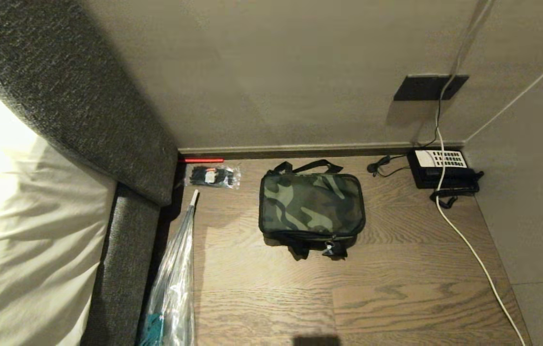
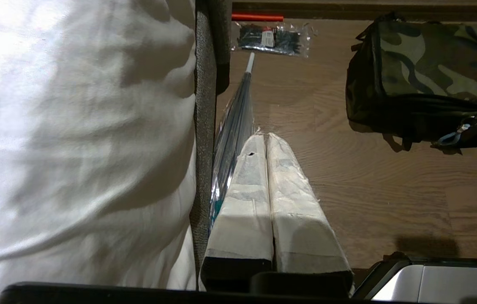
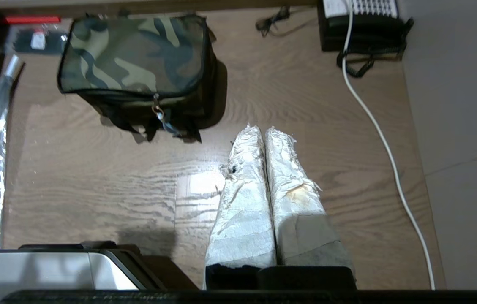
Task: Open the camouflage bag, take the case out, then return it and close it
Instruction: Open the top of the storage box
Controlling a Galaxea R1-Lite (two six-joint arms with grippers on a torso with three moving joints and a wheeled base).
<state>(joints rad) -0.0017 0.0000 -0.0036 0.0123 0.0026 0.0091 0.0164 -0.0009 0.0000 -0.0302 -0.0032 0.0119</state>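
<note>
**Bag zipped, nothing begun**

Our left gripper [image 2: 267, 137] and right gripper [image 3: 263, 131] are both clenched, empty, above the floor [image 1: 396, 269], well short of the bag [image 1: 311, 204]. We judge the opening step ahead: reach the ring pull [image 3: 160, 114] on its near side. The case is unseen. Phone [image 1: 442, 168], cable [image 1: 468, 245] and plastic bag [image 1: 172, 283] flank it.

My left fingers [image 2: 263, 145] hang pressed together over the brown wood-grain floor [image 1: 396, 269], the crinkly clear plastic bag [image 2: 232, 126] just beside them and the soft white bedding [image 2: 82, 139] beyond that. The boxy green-and-black camouflage bag [image 1: 311, 206] lies ahead, between both my fingertips; the black desk phone [image 3: 363, 27] sits far ahead of my shut right fingers [image 3: 263, 141].
</note>
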